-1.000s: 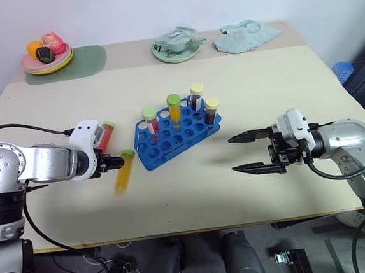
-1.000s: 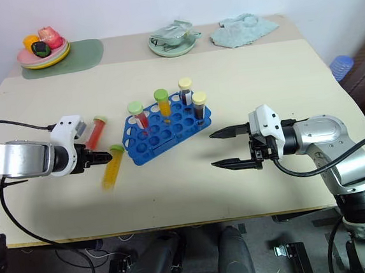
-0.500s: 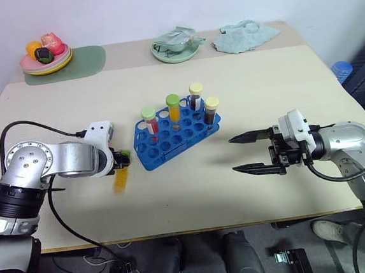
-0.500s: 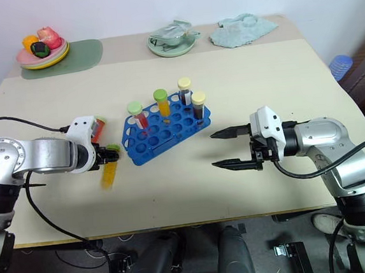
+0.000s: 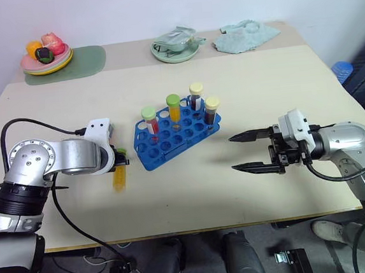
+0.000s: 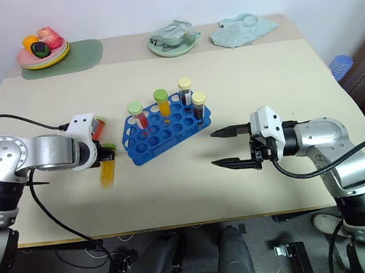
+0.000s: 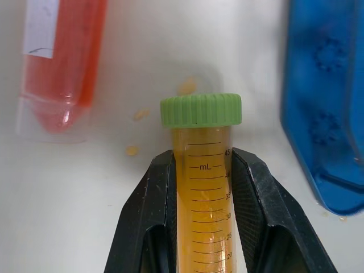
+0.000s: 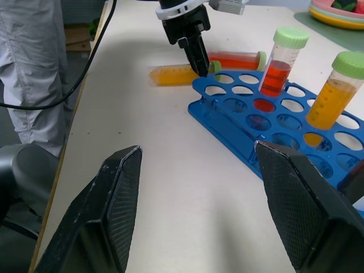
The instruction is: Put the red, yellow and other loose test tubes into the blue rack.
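Head views: left gripper [image 5: 122, 159] clamped on yellow tube [image 5: 119, 175] lying flat on table [image 5: 262, 91] at nine o'clock of blue rack [image 5: 177, 135], long axis running twelve-to-six, cap toward twelve; right gripper [image 5: 246, 152] at three o'clock of rack, jaws apart, empty. Left wrist view: black fingers [image 7: 149, 210] pinching yellow tube [image 7: 205, 187] just under green cap; red tube [image 7: 62, 57] lying alongside, roughly parallel. Right wrist view: red tube [image 8: 236, 60] flat beside rack [image 8: 273, 131], lengthwise along its edge.

Blue rack [image 6: 166, 128] mid-table holding four capped tubes, yellow tube [image 6: 107, 172] lying beside it, left gripper [image 6: 105, 157] over its cap end
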{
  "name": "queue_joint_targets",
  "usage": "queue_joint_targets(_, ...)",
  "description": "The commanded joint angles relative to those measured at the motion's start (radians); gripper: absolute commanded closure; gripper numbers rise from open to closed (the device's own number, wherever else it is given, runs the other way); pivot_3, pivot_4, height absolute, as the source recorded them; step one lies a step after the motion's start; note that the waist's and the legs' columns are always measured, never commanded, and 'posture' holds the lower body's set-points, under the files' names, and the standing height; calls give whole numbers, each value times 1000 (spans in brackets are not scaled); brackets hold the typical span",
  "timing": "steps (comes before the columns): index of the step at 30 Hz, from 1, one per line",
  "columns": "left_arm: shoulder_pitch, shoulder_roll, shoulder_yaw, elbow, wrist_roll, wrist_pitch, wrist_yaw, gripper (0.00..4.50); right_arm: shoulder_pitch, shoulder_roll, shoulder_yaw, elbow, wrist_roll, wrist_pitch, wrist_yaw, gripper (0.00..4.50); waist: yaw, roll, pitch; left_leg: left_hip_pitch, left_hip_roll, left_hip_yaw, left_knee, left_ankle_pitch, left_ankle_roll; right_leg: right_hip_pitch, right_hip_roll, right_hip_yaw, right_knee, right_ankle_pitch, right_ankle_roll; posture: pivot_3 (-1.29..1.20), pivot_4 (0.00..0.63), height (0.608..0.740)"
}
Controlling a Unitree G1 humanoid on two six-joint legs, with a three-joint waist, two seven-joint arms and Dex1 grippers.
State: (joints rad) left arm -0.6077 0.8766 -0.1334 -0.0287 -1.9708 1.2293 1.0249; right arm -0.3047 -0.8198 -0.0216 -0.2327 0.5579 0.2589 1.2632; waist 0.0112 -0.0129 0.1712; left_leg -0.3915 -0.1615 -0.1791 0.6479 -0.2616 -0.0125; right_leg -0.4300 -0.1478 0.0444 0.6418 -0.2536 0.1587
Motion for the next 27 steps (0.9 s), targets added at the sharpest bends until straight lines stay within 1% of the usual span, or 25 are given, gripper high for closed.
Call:
queue_joint_targets(1, 51, 101, 138, -149, -1, 3, -181, 3747, -13, 4, -28, -4, 0, -26, 4, 1266, -1, 0, 0, 0, 1, 1, 0, 0, 0, -1, 1, 1, 0, 0, 0, 0, 150, 740)
queue_joint_targets(3, 116, 213, 198, -235, -1, 28, -315, 3747, -9, 4, -35, 10, 0, -37, 14, 1266, -3, 0, 0, 0, 1, 2, -1, 0, 0, -1, 1, 2, 0, 0, 0, 0, 150, 740)
queue_joint_targets(5, 185, 316, 289, -320, -1, 44, -471, 3747, -8, 6, -38, 18, 4, -36, 14, 1266, -3, 0, 0, 0, 2, 4, -1, 0, 0, -2, 2, 4, 1, 0, 0, 0, 150, 740)
queue_joint_targets(7, 198, 345, 372, -396, -1, -3, -563, 3747, -10, 10, -42, 23, 6, -31, 8, 1266, 4, 0, 0, 0, 2, 6, -1, 0, 1, -2, 3, 5, 1, 0, -1, 0, 150, 740)
queue_joint_targets(9, 170, 340, 380, -433, 15, -64, -602, 3747, -15, 16, -51, 27, 9, -22, -8, 1266, 17, 0, 0, 0, 2, 6, -1, -1, 1, -1, 3, 5, 0, 0, -1, 0, 150, 740)
queue_joint_targets(10, 140, 293, 373, -457, 88, -117, -624, 3747, -18, 18, -57, 28, 12, -17, -18, 1266, 23, 0, 0, 1, 2, 6, -1, -1, 1, 0, 3, 5, -1, 0, -1, 0, 150, 740)
queue_joint_targets(12, 91, 188, 327, -521, 327, -227, -676, 3747, -18, 23, -67, 28, 14, -7, -39, 1266, 33, 1, 0, 1, 2, 7, 0, -4, 6, 1, 2, 5, -4, 1, -3, 0, 150, 740)
queue_joint_targets(14, 74, 120, 252, -551, 553, -298, -732, 3747, -17, 23, -74, 24, 7, -4, -60, 1266, 31, 1, 0, 1, 4, 7, 0, -3, 5, 4, 3, 4, -8, 3, -4, 0, 150, 740)
queue_joint_targets(15, 73, 90, 191, -563, 719, -383, -794, 3747, -14, 22, -79, 21, 7, 2, -70, 1266, 30, 1, 0, 1, 4, 8, 0, -2, 3, 4, 4, 5, -10, 3, -3, 0, 150, 740)
queue_joint_targets(17, 72, 18, 72, -550, 1007, -558, -900, 3747, -5, 16, -87, 11, 2, 5, -86, 1266, 28, 1, 0, 1, 4, 11, 0, -2, 4, 4, 4, 6, -12, 4, -3, 0, 150, 740)
queue_joint_targets(19, 70, -51, -34, -486, 1236, -719, -988, 3747, 5, 10, -95, 0, -1, 10, -100, 1266, 28, 0, 0, 0, 5, 12, -1, -3, 6, 3, 4, 6, -13, 4, -2, 0, 150, 740)
queue_joint_targets(20, 73, -83, -68, -450, 1331, -798, -1027, 3747, 9, 7, -99, -5, -2, 11, -106, 1266, 29, 1, 0, 0, 5, 13, -1, -4, 6, 3, 4, 6, -14, 5, -2, 0, 150, 740)
queue_joint_targets(21, 80, -115, -81, -418, 1399, -860, -1055, 3747, 11, 5, -103, -11, 0, 16, -109, 1266, 28, 0, 1, 0, 5, 13, -1, -4, 7, 3, 4, 7, -15, 5, -1, 0, 150, 740)
queue_joint_targets(22, 84, -172, -91, -366, 1450, -934, -1078, 3747, 17, 1, -110, -21, 2, 23, -116, 1266, 28, 1, 0, -1, 5, 13, -1, -4, 7, 3, 4, 7, -15, 6, 0, 0, 150, 740)
queue_joint_targets(24, 95, -269, -91, -287, 1521, -1044, -1114, 3747, 27, -6, -118, -38, 4, 33, -125, 1266, 30, 0, 1, -1, 5, 12, -1, -4, 7, 3, 4, 6, -16, 6, 1, 0, 150, 740)
queue_joint_targets(27, 98, -366, -104, -193, 1595, -1130, -1201, 3747, 45, -17, -132, -68, 9, 52, -135, 1266, 29, 0, 1, -1, 5, 12, 0, -4, 7, 4, 5, 6, -16, 7, 2, 0, 150, 740)
